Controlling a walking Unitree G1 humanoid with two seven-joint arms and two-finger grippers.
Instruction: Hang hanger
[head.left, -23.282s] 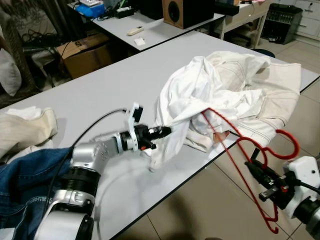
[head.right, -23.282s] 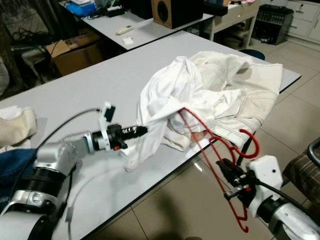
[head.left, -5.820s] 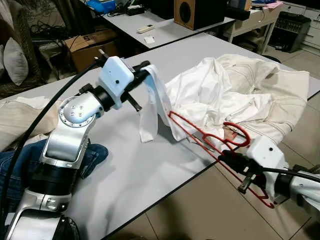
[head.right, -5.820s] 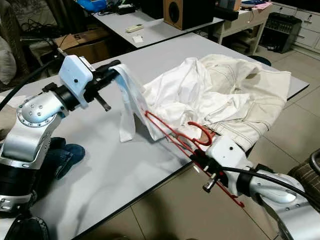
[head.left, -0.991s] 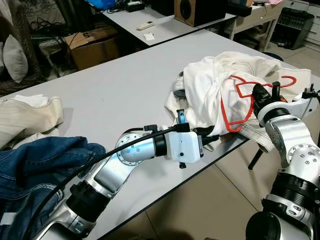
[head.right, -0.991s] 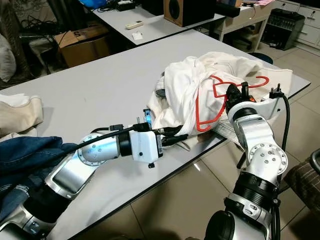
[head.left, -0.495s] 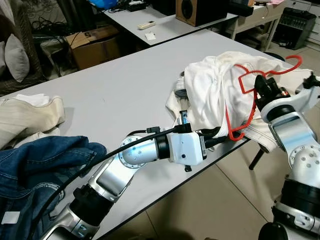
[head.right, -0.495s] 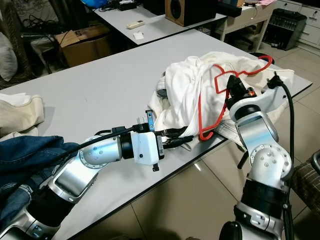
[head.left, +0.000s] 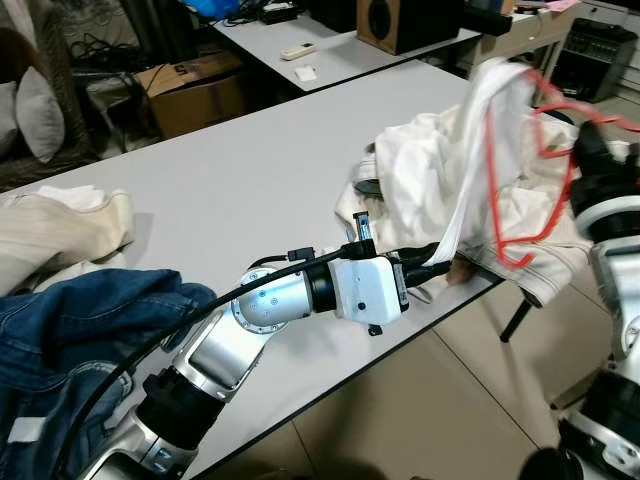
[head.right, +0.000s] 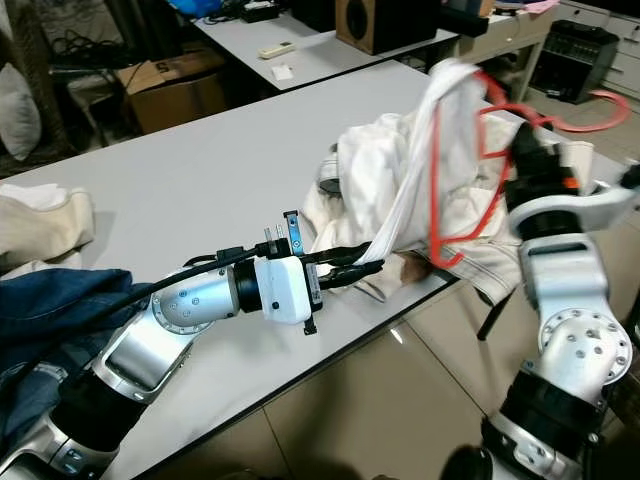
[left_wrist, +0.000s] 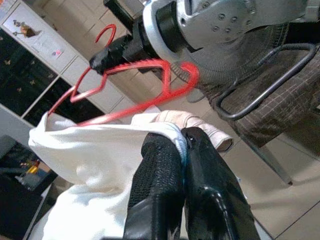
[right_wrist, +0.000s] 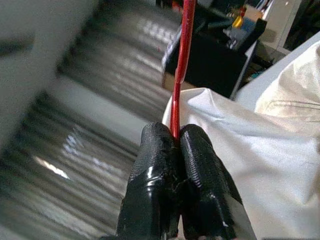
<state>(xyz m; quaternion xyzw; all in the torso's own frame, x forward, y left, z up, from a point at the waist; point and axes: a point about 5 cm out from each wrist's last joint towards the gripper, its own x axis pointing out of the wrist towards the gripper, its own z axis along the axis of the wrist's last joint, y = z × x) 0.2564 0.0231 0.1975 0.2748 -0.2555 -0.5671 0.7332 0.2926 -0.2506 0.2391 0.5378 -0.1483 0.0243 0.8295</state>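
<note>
A red wire hanger (head.left: 522, 190) is held up above the table's right end, with my right gripper (head.left: 585, 150) shut on its wire (right_wrist: 182, 50). A white shirt (head.right: 420, 170) hangs over the hanger and stretches down in a taut band to my left gripper (head.right: 350, 272), which is shut on the shirt's edge near the table's front edge. In the left wrist view the black fingers (left_wrist: 160, 170) pinch the white cloth, and the hanger (left_wrist: 125, 70) hangs beyond them. A cream jacket (head.right: 480, 255) lies heaped under the shirt.
Blue jeans (head.left: 90, 330) and a cream cloth (head.left: 60, 230) lie at the grey table's (head.left: 230, 190) left end. Behind stand a cardboard box (head.left: 195, 85), a second table (head.left: 340, 50) and a speaker (head.left: 400, 20). Tiled floor runs along the table's front edge.
My right gripper has raised the hanger up and to the right, pulling the white shirt off the heap into a taut band. The left gripper kept its hold near the table edge.
</note>
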